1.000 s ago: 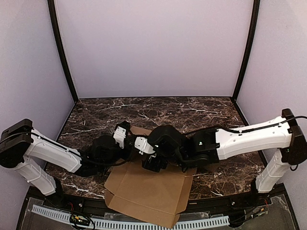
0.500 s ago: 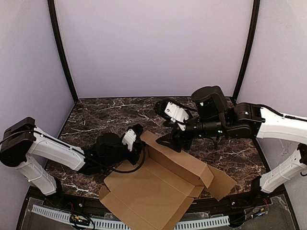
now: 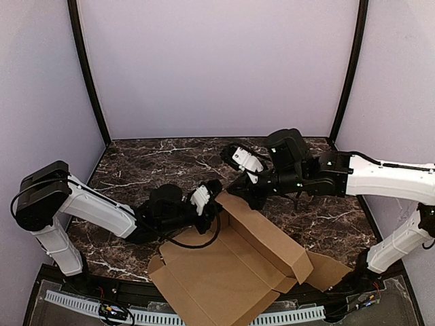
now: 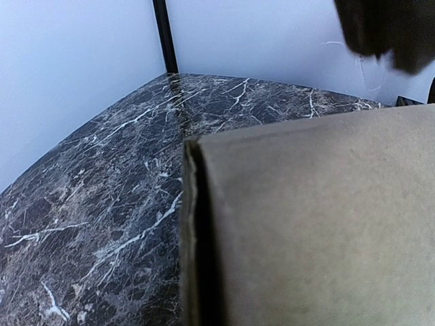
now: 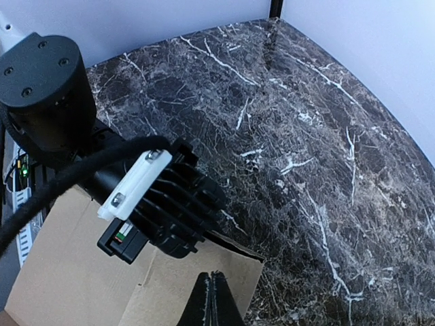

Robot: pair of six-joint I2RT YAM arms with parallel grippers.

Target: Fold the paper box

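**Brown box half up, both grippers at one corner**

The paper box (image 3: 231,272), a plain brown cardboard sheet with flaps, lies in the lower middle of the top view. Most of it is flat on the table. One long side is folded up like a low wall. That wall runs from the middle of the frame down to the lower right. A loose flap sticks out flat at the lower right end. The near corner of the sheet reaches the bottom edge of the frame.

The left gripper (image 3: 214,198) reaches in from the left of the frame. It meets the top end of that wall, just left of the middle, and it is closed on the card there (in its own camera the brown card fills the lower right of the picture and hides the fingers).

The right gripper (image 5: 213,282) reaches in from the right and sits at the same end of the wall, just beside the left gripper. In its own camera its two black fingers (image 5: 206,312) are pressed tight together at the bottom middle, pointing at the corner of the card. I cannot tell if any card is pinched between them.

Under it all is a dark marble table (image 3: 149,163) with white veins. Pale purple walls (image 3: 217,68) stand behind and at both sides.
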